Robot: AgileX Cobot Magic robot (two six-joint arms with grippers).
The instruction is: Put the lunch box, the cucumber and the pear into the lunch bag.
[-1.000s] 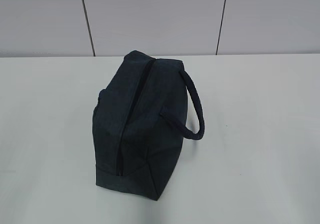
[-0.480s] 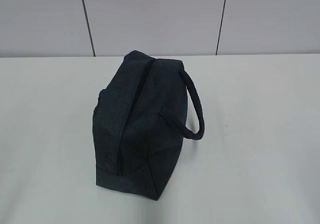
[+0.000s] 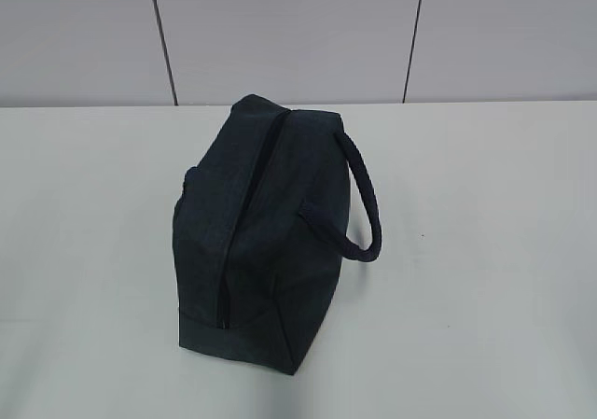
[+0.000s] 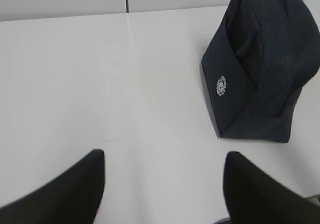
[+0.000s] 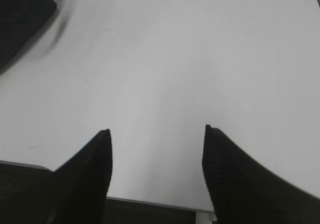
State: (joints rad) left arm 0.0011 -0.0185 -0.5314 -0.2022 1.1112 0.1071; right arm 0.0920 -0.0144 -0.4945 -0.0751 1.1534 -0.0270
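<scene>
The lunch bag (image 3: 261, 237) sits mid-bench (image 3: 485, 251) with its zipper (image 3: 247, 228) drawn along the top and its handle (image 3: 366, 200) looping right, which suggests the items are already packed, as none lies outside. The left tool (image 4: 162, 184) and right tool (image 5: 156, 154) both hover wide apart and empty above bare bench, apparently clear of the bag.

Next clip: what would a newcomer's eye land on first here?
The dark navy lunch bag, standing alone left of centre on the white table, zipper closed along its top, padded handle looping out to the right. No lunch box, cucumber or pear shows in any view. Both grippers, left and right, are open and empty over bare tabletop.
</scene>
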